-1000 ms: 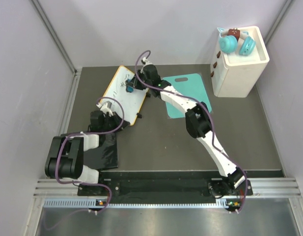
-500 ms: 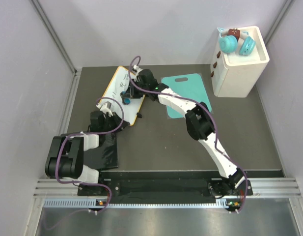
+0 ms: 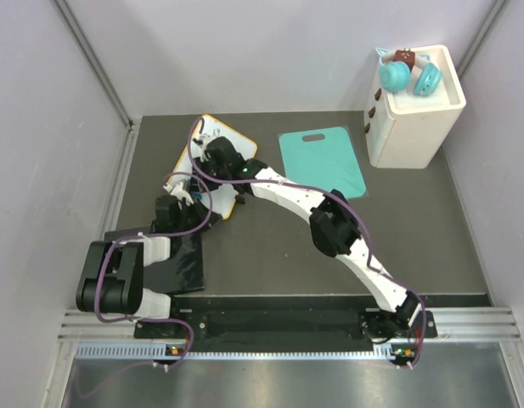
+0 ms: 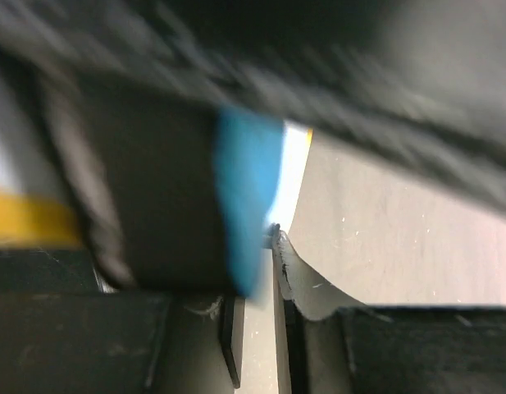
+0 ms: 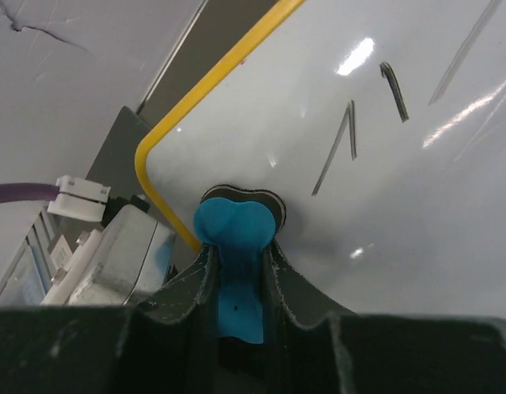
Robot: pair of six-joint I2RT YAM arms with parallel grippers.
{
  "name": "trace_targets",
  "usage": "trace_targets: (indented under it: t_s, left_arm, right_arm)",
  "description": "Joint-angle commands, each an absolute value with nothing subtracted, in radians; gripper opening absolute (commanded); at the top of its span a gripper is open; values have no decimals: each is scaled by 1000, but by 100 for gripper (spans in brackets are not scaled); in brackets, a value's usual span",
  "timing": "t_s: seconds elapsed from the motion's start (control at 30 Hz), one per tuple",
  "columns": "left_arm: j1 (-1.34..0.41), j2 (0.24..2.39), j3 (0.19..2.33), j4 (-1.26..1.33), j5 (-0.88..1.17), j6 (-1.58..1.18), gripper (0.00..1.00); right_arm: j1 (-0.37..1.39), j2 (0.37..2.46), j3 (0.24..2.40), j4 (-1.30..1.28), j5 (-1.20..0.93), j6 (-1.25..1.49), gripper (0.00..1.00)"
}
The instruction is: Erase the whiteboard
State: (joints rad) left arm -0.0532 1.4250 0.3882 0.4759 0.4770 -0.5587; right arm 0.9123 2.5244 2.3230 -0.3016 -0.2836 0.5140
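Right hand (image 5: 236, 256) pinched blue eraser (image 5: 230, 226) at whiteboard (image 5: 400, 246) corner. Black strokes (image 5: 344, 144) were left to wipe. Couldn't tell the left hand (image 3: 183, 190) grip.

Legible text, labels, brands, numbers: none. Whiteboard (image 5: 400, 213): a few loose black marker strokes (image 5: 348, 139), forming no readable letter or figure.
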Motion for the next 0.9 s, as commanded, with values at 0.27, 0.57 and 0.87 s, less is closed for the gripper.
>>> trace_targets:
  t_s: [0.27, 0.57, 0.87]
  left_arm:
    - [-98, 1351, 345, 462, 597, -486, 0]
    - [-100, 1305, 322, 469, 581, -485, 0]
    - [-98, 1180, 275, 505, 589, -492, 0]
  right_arm:
    - [844, 2654, 2408, -308, -40, 621, 0]
    - [713, 2626, 2350, -292, 31, 713, 0]
    - [704, 2507, 2140, -89, -135, 722, 0]
